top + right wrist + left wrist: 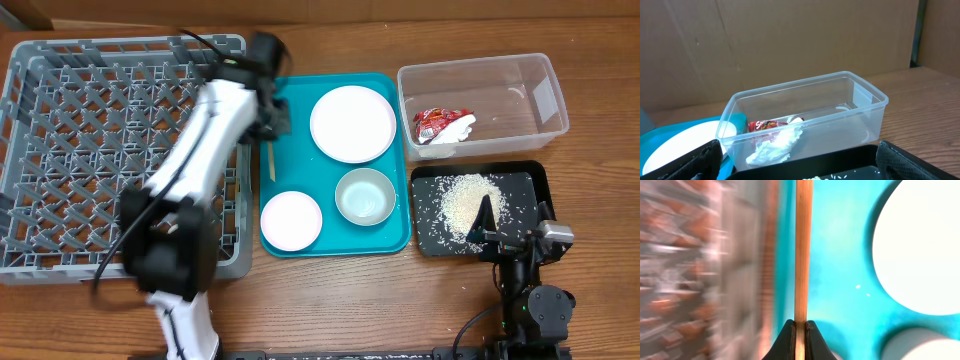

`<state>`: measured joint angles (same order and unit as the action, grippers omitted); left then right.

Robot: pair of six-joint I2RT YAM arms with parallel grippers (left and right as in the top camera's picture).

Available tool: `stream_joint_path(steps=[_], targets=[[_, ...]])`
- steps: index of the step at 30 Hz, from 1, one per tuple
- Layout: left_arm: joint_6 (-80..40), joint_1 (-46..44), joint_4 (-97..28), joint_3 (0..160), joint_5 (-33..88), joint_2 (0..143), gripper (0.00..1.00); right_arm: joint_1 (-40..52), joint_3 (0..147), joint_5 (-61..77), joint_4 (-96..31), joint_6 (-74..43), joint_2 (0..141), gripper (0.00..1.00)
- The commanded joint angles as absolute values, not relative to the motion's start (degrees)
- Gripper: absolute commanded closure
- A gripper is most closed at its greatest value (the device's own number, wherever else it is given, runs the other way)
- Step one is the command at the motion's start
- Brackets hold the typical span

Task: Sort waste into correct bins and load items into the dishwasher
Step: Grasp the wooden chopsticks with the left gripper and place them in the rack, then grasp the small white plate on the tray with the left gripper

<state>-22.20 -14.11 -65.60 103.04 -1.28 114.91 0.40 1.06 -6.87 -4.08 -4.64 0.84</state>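
Loading step: chopsticks pinched in the closed left gripper above the left edge of the teal tray, just beside the dish rack, next calling for a leftward carry and lowering among pegs; right gripper spread open over the black tray

Test-lab tabletop; cardboard backdrop

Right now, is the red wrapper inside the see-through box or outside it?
Inside. The crumpled red-and-white wrapper lies on the bottom of the clear tub; the right wrist view shows it behind the tub's front wall.
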Motion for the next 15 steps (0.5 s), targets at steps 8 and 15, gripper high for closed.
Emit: stream_joint_path(steps=[8,15], targets=[[-3.95,-6.39,-73.01,102.04,-2.92,110.37,0.96,0.25,0.45,-7.42,-3.75,-4.45,0.16,0.0],[-6.7,-6.48,-73.49,101.91,-0.67,113.56,0.73,0.25,0.45,-7.42,-3.75,-4.45,0.16,0.0]])
